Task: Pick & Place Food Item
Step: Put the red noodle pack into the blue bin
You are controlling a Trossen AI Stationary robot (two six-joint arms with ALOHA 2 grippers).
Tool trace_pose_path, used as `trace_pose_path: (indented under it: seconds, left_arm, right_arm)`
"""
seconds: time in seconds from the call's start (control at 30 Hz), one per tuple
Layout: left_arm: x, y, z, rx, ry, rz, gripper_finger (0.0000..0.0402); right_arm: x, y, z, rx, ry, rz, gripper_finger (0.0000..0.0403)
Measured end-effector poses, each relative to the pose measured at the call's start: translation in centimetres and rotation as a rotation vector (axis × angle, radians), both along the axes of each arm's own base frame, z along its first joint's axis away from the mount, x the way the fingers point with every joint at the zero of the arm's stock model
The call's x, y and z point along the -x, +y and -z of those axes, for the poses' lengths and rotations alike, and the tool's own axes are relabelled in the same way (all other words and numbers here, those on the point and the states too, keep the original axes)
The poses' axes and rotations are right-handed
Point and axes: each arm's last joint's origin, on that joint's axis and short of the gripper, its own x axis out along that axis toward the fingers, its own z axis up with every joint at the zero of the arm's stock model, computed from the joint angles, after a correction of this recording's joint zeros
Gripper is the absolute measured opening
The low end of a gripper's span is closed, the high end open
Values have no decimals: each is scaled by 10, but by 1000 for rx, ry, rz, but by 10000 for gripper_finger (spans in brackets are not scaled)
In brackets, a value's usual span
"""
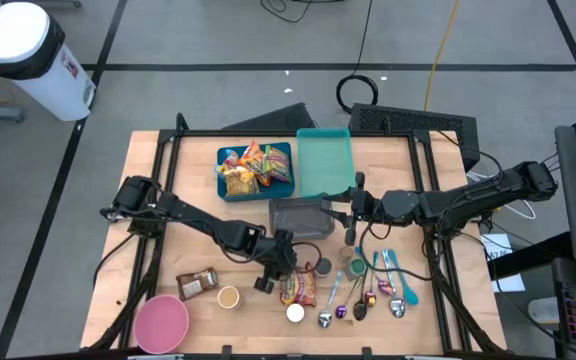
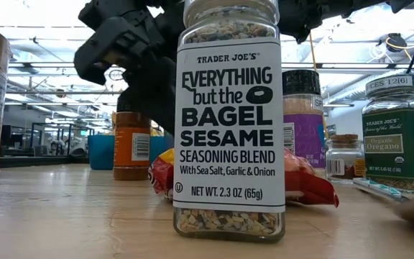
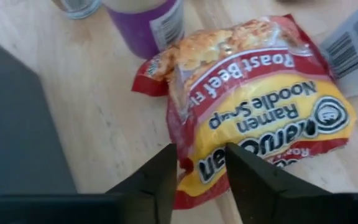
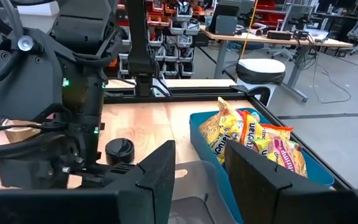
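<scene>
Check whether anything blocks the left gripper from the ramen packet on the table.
Nothing visible does. The left gripper sits right at the red and yellow ramen noodle packet, its fingers straddling the packet's edge. The purple-labelled jar stands beyond the packet, out of the way.

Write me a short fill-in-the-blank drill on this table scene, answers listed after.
1. The left pincer straddles the edge of a ramen packet labelled Roast ____ .
2. The blue bin holds several ____ packets.
3. The bowl at the table's front left corner is ____ .

Missing words: Beef; ramen; pink
</scene>
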Motion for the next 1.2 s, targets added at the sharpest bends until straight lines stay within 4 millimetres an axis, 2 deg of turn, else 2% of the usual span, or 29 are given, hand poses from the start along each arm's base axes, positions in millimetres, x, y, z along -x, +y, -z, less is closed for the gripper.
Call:
trace_pose_path:
  seconds: [0.2, 0.63, 0.7, 0.8, 0.87, 0.97, 1.07, 1.2]
  left_arm:
    - [-2, 1, 9, -12, 19, -19, 92]
    - [-3, 2, 16, -14, 42, -16, 83]
    - [-3, 2, 16, -15, 44, -18, 65]
    - [-2, 2, 15, -16, 51, -30, 18]
    - [-1, 3, 14, -6, 55, -47, 8]
    - [2, 2, 9, -32, 58, -63, 6]
    - [8, 2, -5, -68, 35, -73, 5]
    - [20, 6, -40, -82, -31, -85, 3]
  right_arm:
    - [0, 0, 0, 0, 3, 0, 130]
    - [0, 0, 0, 0, 3, 1, 130]
    - [0, 0, 0, 0, 3, 1, 130]
    - [0, 0, 0, 0, 3, 1, 130]
    - [0, 0, 0, 0, 3, 1, 130]
    - [0, 0, 0, 0, 3, 1, 130]
    - [0, 0, 1, 0, 6, 2, 130]
    - [0, 0, 1, 0, 7, 2, 130]
